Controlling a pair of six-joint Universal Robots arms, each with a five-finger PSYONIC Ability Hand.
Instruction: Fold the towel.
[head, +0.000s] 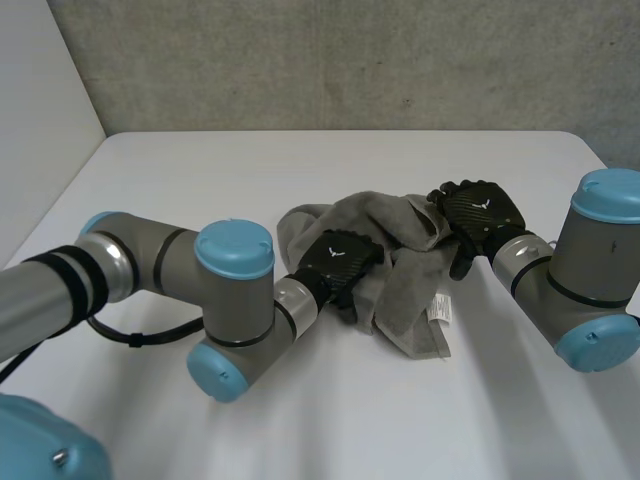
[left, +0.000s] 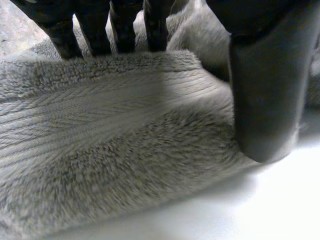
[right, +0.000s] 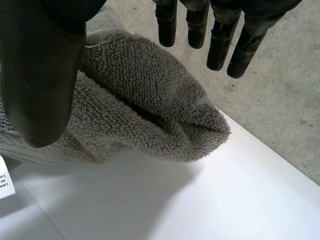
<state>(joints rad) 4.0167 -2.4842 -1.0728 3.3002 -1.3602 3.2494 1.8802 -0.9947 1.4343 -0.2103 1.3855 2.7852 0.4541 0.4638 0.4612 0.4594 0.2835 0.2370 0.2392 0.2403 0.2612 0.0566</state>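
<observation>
A crumpled grey towel (head: 400, 250) lies in a heap at the middle of the white table (head: 250, 170). My left hand (head: 340, 262) rests on the heap's left side. In the left wrist view its fingers (left: 95, 30) reach down straight behind a ridge of the towel (left: 125, 150), and the thumb (left: 265, 90) stands apart at the cloth's edge; the hand is open. My right hand (head: 482, 212) hovers at the heap's far right. There its fingers (right: 220, 45) and thumb (right: 40, 75) spread wide above a rounded fold of the towel (right: 145, 105), holding nothing.
A white label (head: 440, 312) sticks out of the towel's near right edge, and the label (right: 5, 182) sits beside my right thumb. A grey concrete wall (head: 350, 60) rises behind the table's far edge. Both forearms lie low over the table's front half.
</observation>
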